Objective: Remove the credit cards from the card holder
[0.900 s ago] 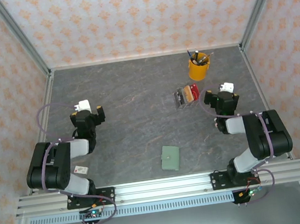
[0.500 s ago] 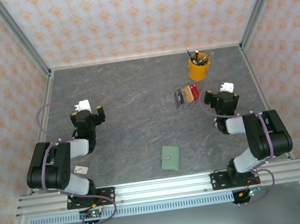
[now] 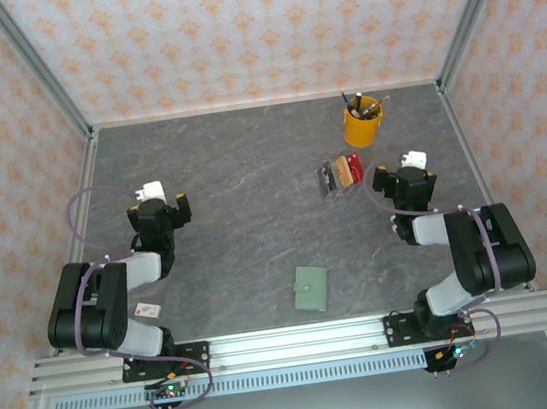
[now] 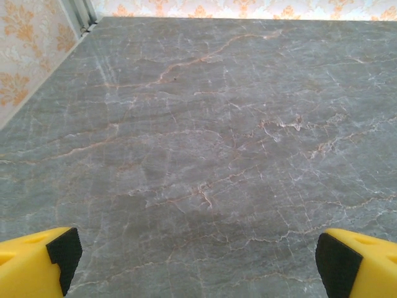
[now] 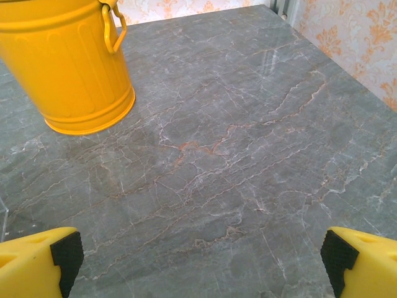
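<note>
The card holder (image 3: pixel 312 288) is a small, flat, pale green wallet, almost square. It is folded shut, so its inside is hidden. It lies flat on the gray stone table (image 3: pixel 245 218), close to the near edge and a little right of the middle. It sits a bit crooked, all by itself.

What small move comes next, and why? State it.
Probably swing the right gripper back toward the card holder. The holder lies closed and untouched, apart from both grippers. The right gripper looks slightly nearer to it than the left gripper, and both stand open and empty.
</note>
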`<state>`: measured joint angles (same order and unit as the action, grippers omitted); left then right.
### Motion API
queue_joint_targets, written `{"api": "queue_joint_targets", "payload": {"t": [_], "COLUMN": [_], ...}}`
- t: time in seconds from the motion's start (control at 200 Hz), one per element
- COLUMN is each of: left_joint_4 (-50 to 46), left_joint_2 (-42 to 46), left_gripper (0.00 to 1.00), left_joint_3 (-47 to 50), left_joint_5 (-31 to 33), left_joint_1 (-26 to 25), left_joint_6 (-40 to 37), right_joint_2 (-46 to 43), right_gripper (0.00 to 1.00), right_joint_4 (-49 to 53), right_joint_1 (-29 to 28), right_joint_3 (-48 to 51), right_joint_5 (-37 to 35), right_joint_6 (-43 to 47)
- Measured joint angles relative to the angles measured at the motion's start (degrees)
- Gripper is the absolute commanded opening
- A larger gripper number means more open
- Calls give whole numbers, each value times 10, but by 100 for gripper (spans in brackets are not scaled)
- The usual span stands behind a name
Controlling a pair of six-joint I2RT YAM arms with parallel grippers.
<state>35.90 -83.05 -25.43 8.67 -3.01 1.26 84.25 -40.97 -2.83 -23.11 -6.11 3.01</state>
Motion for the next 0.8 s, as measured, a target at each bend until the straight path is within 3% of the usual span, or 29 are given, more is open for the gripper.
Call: {"api": "queue_joint_targets", "payload": {"t": [0.19,0.39,0.586,0.801], "left_joint_4": [-210,-421,-601,-661], "left_joint_2": [85,120,84,70], "left_gripper": [100,100,100,100], "left_joint_3": [-117,-242,-345,-352], "left_joint_5": [5,-45,-108,-186], "left_joint_1": [0,-4,-61,-158], "left_joint_6": [47,148,216,286], "right_joint_2": [-112,-212,-194,-143], "right_gripper": [100,100,100,100], "right_joint_4": [137,342,569,708], "right_joint_1": [0,0,0,-2], "right_joint_3": [-44,-158,-304,-382], "right_joint_5": [-44,-71,-48,70], "right_joint_6": [-43,-151,-231,-262]}}
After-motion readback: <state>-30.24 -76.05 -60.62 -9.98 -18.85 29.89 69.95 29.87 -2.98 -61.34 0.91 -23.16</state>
